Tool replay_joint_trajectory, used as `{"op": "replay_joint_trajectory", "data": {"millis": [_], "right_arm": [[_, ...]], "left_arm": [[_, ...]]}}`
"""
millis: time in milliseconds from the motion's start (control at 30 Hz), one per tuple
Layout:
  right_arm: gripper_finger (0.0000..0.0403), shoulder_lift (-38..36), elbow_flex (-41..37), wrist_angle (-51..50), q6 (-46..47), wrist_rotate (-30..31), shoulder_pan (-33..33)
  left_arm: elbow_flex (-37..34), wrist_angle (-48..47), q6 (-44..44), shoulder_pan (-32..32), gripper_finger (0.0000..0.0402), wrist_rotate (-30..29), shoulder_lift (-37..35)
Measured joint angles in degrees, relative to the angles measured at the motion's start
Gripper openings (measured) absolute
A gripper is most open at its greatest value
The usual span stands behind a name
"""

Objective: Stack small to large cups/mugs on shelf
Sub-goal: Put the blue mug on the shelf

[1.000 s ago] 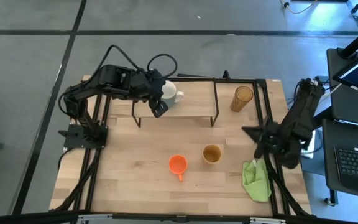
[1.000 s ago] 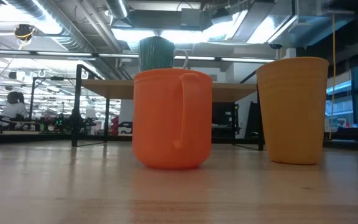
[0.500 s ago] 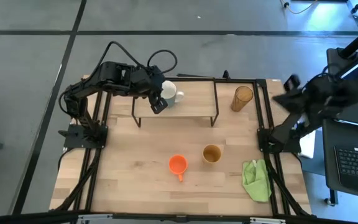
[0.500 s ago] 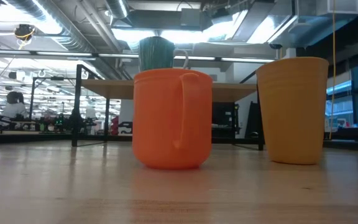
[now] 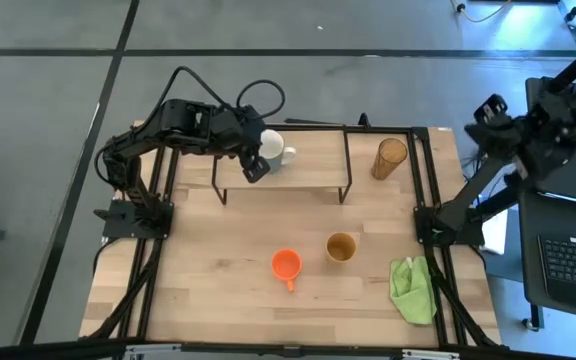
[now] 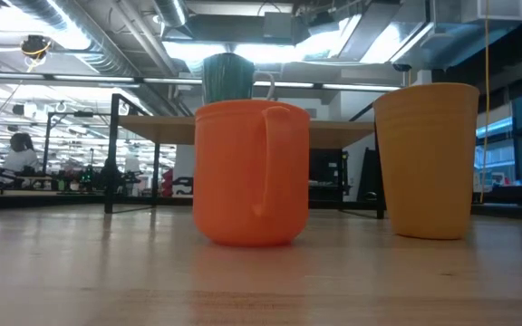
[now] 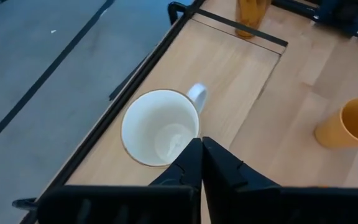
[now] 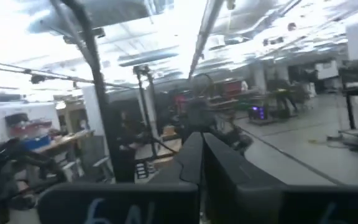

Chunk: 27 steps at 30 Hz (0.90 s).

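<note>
The white mug (image 5: 272, 148) stands upright on the left end of the shelf (image 5: 313, 165); it also shows in the left wrist view (image 7: 160, 127). My left gripper (image 5: 259, 166) is shut, its tips (image 7: 200, 142) above the mug's near rim. The orange mug (image 5: 286, 265) and the tan cup (image 5: 341, 247) stand on the table nearer the front. The amber tumbler (image 5: 389, 157) stands just past the shelf's right end. My right gripper (image 5: 490, 107) is shut and empty, raised beyond the table's right edge. My left gripper has its shut fingertips (image 7: 194, 146) some way above the white mug's rim (image 7: 191, 134), on the side toward the table's near edge, coming from above at a slant. They do not touch the rim.
A green cloth (image 5: 413, 290) lies at the front right of the table. The shelf's black wire legs (image 5: 346, 190) stand behind the two front cups. A desk with a keyboard (image 5: 573, 262) is to the table's right.
My right gripper has risen from over the table near the green cloth and swung up and toward the far right, past the table's right edge. The cups have not moved.
</note>
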Motion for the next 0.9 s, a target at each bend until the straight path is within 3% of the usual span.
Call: {"op": "replay_joint_trajectory", "data": {"millis": [133, 233, 433, 567, 700, 900], "right_arm": [[0.0016, 1.7, -0.3, 0.0, 1.0, 3.0, 0.0], [0.0016, 2.2, -1.8, -0.2, 2.8, -1.5, 0.0], [0.0016, 5.4, -2.7, -6.0, 0.0, -6.3, -1.6], [0.0016, 4.2, -2.2, -10.8, 1.8, -20.9, -5.6], [0.0015, 6.2, -4.6, -13.1, 7.1, -24.6, -12.0], [0.0004, 11.0, -10.1, -8.6, 13.4, -38.6, -23.1]], "left_arm": [[0.0, 0.0, -2.4, 0.2, 0.0001, -2.9, 0.0], [0.0, 0.0, -3.1, 0.3, 0.0003, -3.9, -0.2], [-0.1, 0.5, 3.0, 0.5, 0.0002, 3.3, -0.3], [-2.8, 9.6, 12.6, 1.3, 0.0001, 15.0, 0.0], [-6.7, 16.9, 16.2, 3.2, 0.0001, 22.1, -0.3], [-12.3, 18.3, 20.5, 3.8, 0.0003, 26.3, 0.0]]}}
